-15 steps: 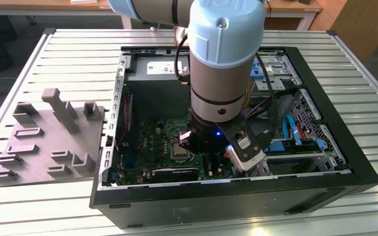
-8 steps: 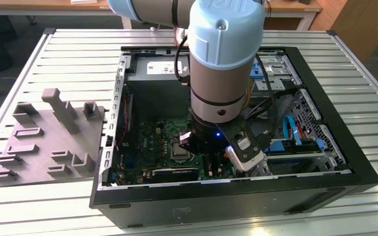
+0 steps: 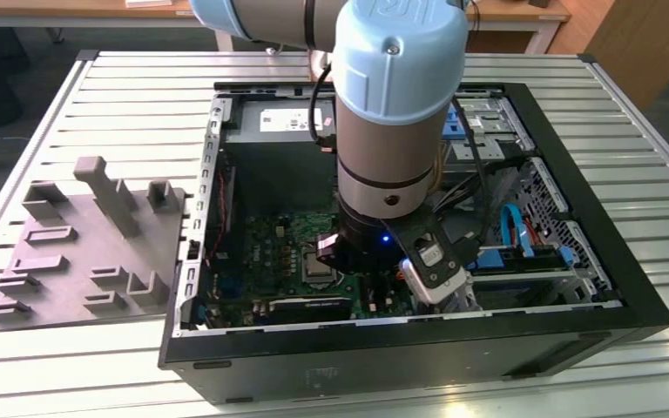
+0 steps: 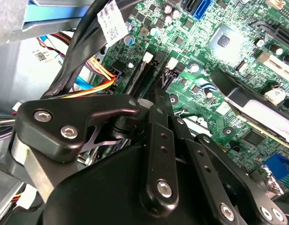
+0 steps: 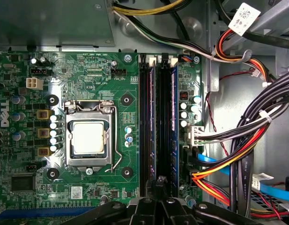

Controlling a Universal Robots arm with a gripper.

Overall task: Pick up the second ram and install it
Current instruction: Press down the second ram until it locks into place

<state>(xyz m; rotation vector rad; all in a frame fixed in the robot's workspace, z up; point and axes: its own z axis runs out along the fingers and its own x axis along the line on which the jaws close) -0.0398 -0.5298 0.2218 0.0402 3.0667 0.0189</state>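
Ram (image 5: 174, 126) seemingly edge-up in slot, lengthwise toward hand (image 5: 159, 180).

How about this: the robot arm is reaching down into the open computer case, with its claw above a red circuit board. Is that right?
Not quite. The circuit board is green, not red, as the first wrist view shows. The rest holds: the arm reaches down into the open computer case, with its claw above the board.
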